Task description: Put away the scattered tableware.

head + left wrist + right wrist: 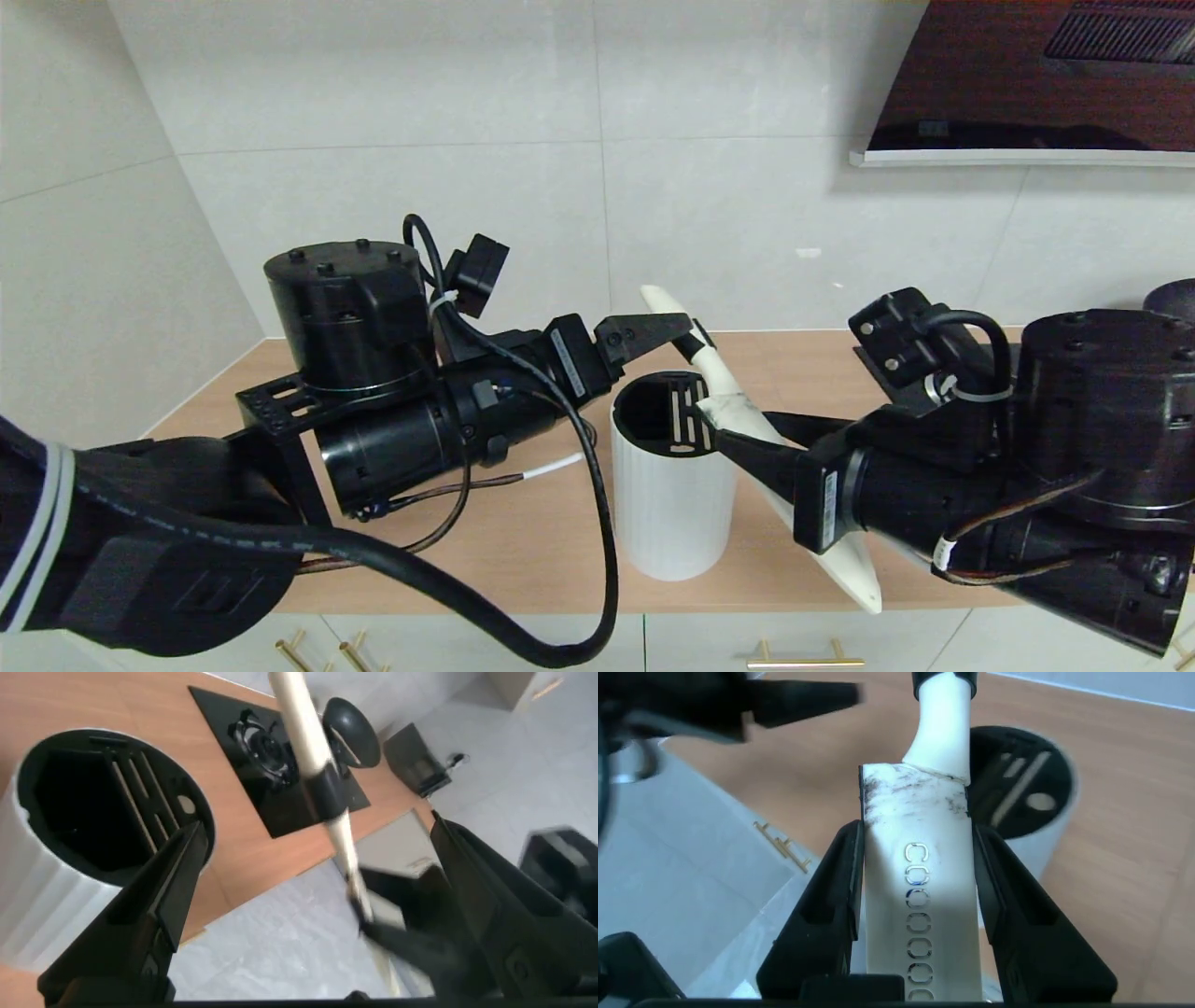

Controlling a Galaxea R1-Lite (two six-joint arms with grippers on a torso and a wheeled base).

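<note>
A white knife (738, 401) with a black band near its handle slants over the white utensil holder (670, 495), handle end up toward the wall. My right gripper (747, 431) is shut on the blade (920, 859), whose tip hangs past the counter's front edge. My left gripper (686, 341) stands open above the holder's black slotted top (89, 798). The knife handle (304, 737) passes between its spread fingers (163, 901), one of them close to the black band.
The holder stands on a wooden counter (523, 532) against a tiled wall. A black cooktop (271, 761) lies on the counter to the right, under a dark range hood (1027, 84). Drawers with gold handles (803, 658) are below the front edge.
</note>
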